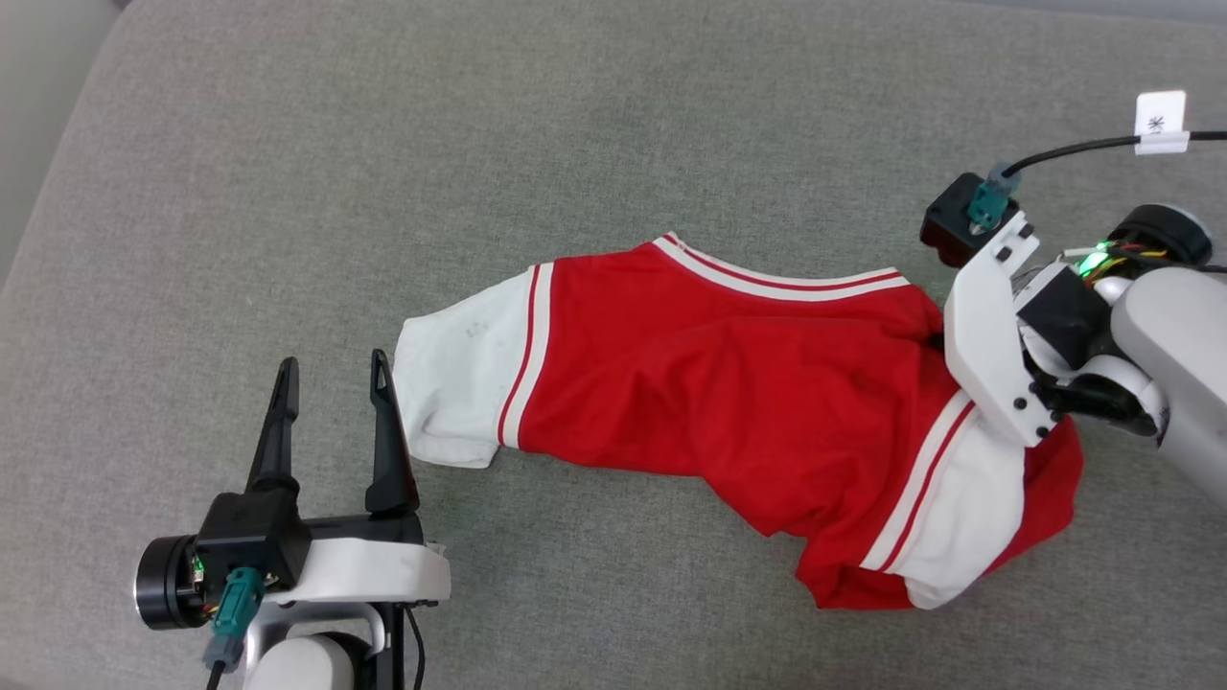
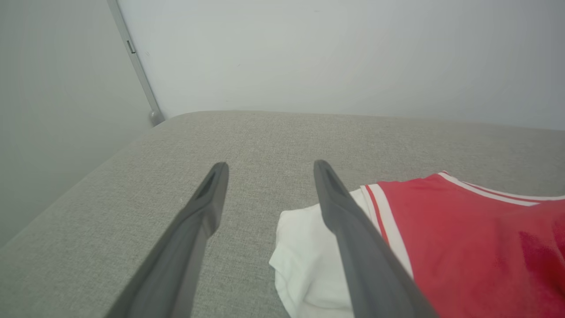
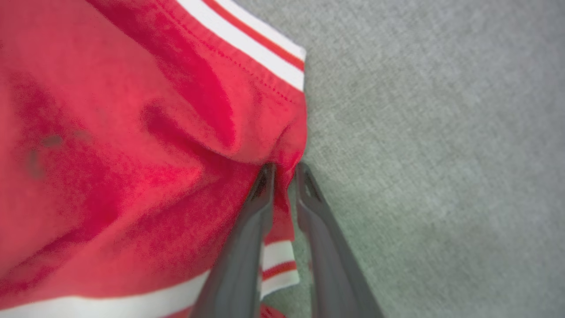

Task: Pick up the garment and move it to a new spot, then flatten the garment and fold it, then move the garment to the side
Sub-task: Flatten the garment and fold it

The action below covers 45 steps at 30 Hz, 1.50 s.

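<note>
The garment [image 1: 729, 383] is a red jersey with white sleeves and red-white striped trim, lying rumpled across the grey surface, its print hidden. My left gripper [image 1: 334, 362] is open at the lower left, its right finger just beside the white sleeve [image 2: 304, 256], nothing between the fingers [image 2: 212, 194]. My right gripper [image 1: 941, 337] comes in from the right at the garment's edge. In the right wrist view this gripper [image 3: 284, 165] has its fingers drawn close together, with a fold of the red garment [image 3: 132, 132] pinched between them.
The grey fabric surface [image 1: 288, 172] stretches wide behind and in front of the garment; its rounded edge runs along the left [image 2: 66, 198], with a pale wall and a metal post [image 2: 137, 66] beyond. A black cable with a white tag [image 1: 1160, 120] hangs at the upper right.
</note>
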### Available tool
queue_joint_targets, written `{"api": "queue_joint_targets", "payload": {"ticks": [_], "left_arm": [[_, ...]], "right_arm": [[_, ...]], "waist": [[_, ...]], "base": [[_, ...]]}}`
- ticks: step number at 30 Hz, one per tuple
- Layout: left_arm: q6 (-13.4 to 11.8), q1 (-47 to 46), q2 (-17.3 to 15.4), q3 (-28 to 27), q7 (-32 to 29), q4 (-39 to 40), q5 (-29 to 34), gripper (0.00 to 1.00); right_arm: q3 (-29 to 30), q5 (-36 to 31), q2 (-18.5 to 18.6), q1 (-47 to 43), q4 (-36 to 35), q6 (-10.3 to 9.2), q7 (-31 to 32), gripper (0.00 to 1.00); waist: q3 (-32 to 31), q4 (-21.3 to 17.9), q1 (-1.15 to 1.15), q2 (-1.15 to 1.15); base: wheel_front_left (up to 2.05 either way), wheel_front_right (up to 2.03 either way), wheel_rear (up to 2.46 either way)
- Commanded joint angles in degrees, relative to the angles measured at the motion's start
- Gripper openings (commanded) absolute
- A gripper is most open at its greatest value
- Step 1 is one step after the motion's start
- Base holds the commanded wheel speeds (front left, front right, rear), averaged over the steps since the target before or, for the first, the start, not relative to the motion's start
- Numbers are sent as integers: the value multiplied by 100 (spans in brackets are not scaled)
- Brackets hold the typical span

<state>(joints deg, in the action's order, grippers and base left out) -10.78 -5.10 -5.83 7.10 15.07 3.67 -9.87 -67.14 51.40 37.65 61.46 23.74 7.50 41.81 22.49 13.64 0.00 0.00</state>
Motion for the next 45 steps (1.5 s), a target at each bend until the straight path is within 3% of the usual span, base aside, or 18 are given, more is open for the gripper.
{"api": "queue_joint_targets", "payload": {"ticks": [1, 10, 16, 19, 23, 33, 38, 42, 43, 44, 45], "left_arm": [[67, 66, 46, -78, 15, -21, 76, 100], [222, 372, 183, -392, 15, 25, 285, 100], [315, 384, 230, -421, 15, 65, 357, 100], [367, 278, 255, -387, 15, 70, 358, 100], [410, 166, 279, -327, 15, 19, 346, 100], [407, -144, 297, -98, 15, -145, 183, 100], [340, -218, 298, -52, 15, -219, 121, 100], [317, -161, 297, -97, 15, -263, 140, 100], [318, -136, 297, -110, 15, -275, 153, 100], [322, -106, 297, -122, 15, -283, 171, 100], [319, -74, 296, -142, 15, -288, 184, 100]], "right_arm": [[-116, 51, -12, -68, 16, -2, -219, 0], [77, 224, 815, 552, -842, -4, -1014, 0], [279, 114, 1302, 1051, -1252, -3, -731, 0], [348, 62, 1366, 1332, -1199, -3, -489, 0], [298, -119, 1090, 1545, -756, -3, -247, 0], [-208, -299, -303, 1036, 746, -3, -471, 0], [-526, -216, -679, 621, 1060, 0, -525, 0], [-546, -166, -732, 620, 1141, 7, -826, 0], [-540, -185, -708, 663, 1137, 6, -970, 37], [-532, -217, -667, 717, 1113, 5, -1131, 87], [-519, -233, -626, 783, 1076, 5, -1317, 100]], "waist": [[-126, -89, 0, 0], [-472, -370, 0, 0], [-421, -386, 0, 0], [-317, -325, 0, 0], [-129, -215, 0, 0], [256, 95, 0, 0], [261, 134, 0, 0], [167, 75, 0, 0], [122, 51, 0, 0], [68, 25, 0, 0], [13, -8, 0, 0]], "base": [[0, 0, 0], [0, 0, 0], [0, 0, 0], [0, 0, 0], [0, 0, 0], [0, 0, 0], [0, 0, 0], [0, 0, 0], [0, 0, 0], [0, 0, 0], [0, 0, 0]]}}
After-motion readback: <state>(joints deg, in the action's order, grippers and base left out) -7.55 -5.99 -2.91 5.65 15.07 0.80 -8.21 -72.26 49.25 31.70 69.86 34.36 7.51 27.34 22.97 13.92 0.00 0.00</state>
